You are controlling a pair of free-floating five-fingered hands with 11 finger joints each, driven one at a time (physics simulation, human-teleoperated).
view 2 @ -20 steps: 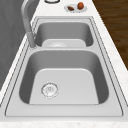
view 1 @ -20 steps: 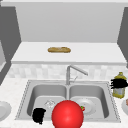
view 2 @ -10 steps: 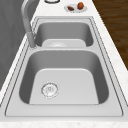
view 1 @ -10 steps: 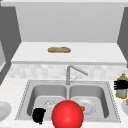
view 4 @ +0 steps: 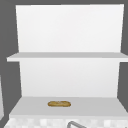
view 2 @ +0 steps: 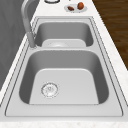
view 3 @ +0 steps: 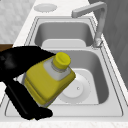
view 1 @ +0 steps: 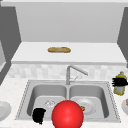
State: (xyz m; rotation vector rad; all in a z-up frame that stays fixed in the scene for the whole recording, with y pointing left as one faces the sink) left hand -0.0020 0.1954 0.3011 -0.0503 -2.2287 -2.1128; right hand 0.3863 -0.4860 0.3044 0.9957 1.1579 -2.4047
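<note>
Yellow bottle [view 3: 48, 81] sits tilted in my right hand [view 1: 119, 81], my fingers [view 3: 27, 110] curled round its body, held above the sink's [view 1: 110, 100] right edge. A white plate [view 3: 77, 88] lies in the sink's right basin below. My left hand [view 1: 38, 115] hangs at the sink's front rim, fingers curled, beside a red ball [view 1: 67, 114].

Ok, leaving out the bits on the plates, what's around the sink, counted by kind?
Plates: 3 (right basin, left counter, right counter)
Bottles: 1, the yellow bottle in the right hand
Bread loaves: 1, on the shelf
Red balls: 1, at the sink's front
Total: 6
</note>
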